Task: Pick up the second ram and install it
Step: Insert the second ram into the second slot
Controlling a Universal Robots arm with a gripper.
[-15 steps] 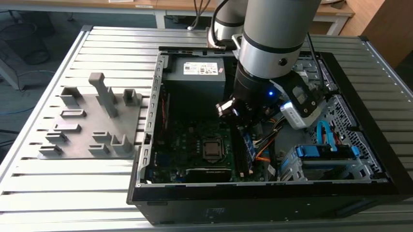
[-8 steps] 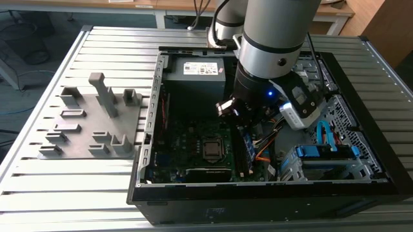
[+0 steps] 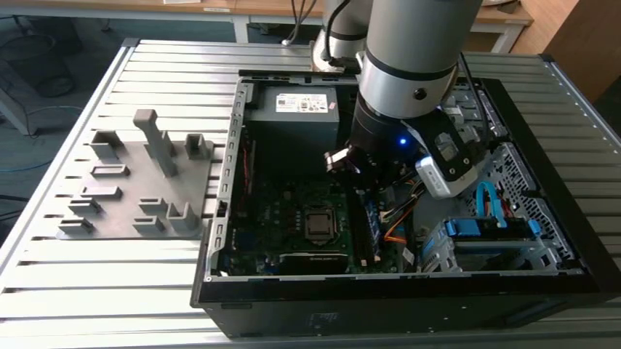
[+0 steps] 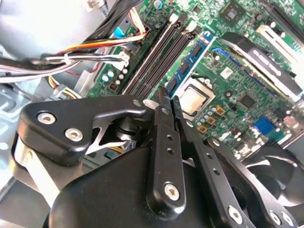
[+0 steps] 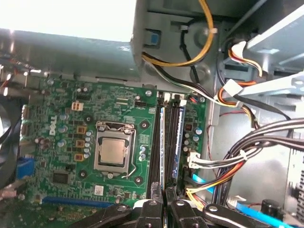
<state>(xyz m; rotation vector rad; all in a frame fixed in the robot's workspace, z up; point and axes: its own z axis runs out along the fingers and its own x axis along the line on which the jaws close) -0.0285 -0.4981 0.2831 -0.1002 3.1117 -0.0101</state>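
Even indoor light; blown-out glare above the motherboard [image 5: 95,118], near linkage blurred.

A slatted metal table [image 3: 145,80] carries a grey holder block [image 3: 136,182] beside an open computer case [image 3: 408,291].

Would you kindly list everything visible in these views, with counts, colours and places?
table: one, grey slatted metal.
computer case: one, black, open, on the table.
holder block: one, grey, on the table, to the exterior view's left of the case.
motherboard: one, green, inside the case.
processor: one, silver, in its socket.
memory stick: at least one, blue with dark chips, in the slots beside the processor.
power supply: one, grey, inside the case.
cables: a bundle, multicoloured, beside the motherboard.
arm: one, silver.
end effector: one, black, over the memory slots.
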